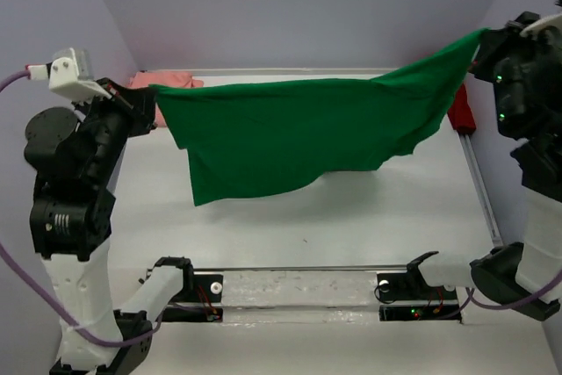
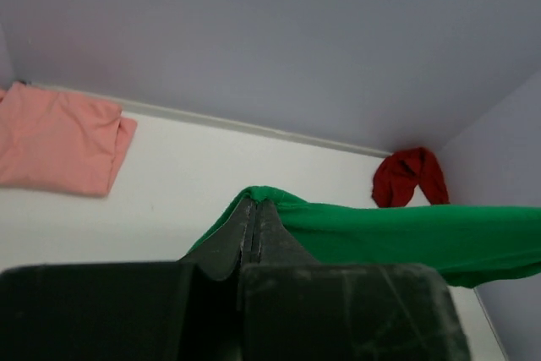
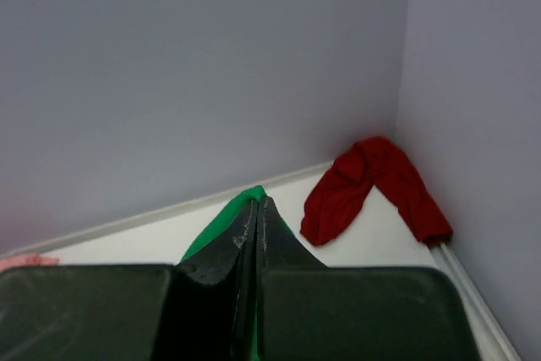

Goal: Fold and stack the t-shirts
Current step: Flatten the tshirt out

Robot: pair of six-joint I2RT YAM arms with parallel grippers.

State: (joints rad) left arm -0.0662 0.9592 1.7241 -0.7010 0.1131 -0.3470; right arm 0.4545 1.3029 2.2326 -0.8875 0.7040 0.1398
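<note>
The bright green t-shirt point(image 1: 299, 133) hangs stretched in the air between both arms, its lower edge sagging toward the table. My left gripper point(image 1: 156, 90) is shut on its left corner point(image 2: 262, 196). My right gripper point(image 1: 479, 39) is shut on its right corner point(image 3: 252, 196), held higher. The salmon-pink t-shirt point(image 1: 162, 82) lies folded at the far left corner point(image 2: 55, 137). The dark red t-shirt point(image 1: 460, 110) lies crumpled at the far right against the wall point(image 3: 368, 183) point(image 2: 410, 175).
The white table point(image 1: 290, 226) is bounded by grey walls at the back and both sides, with a metal rail point(image 1: 479, 177) along its right edge. The arm bases point(image 1: 299, 292) sit at the near edge.
</note>
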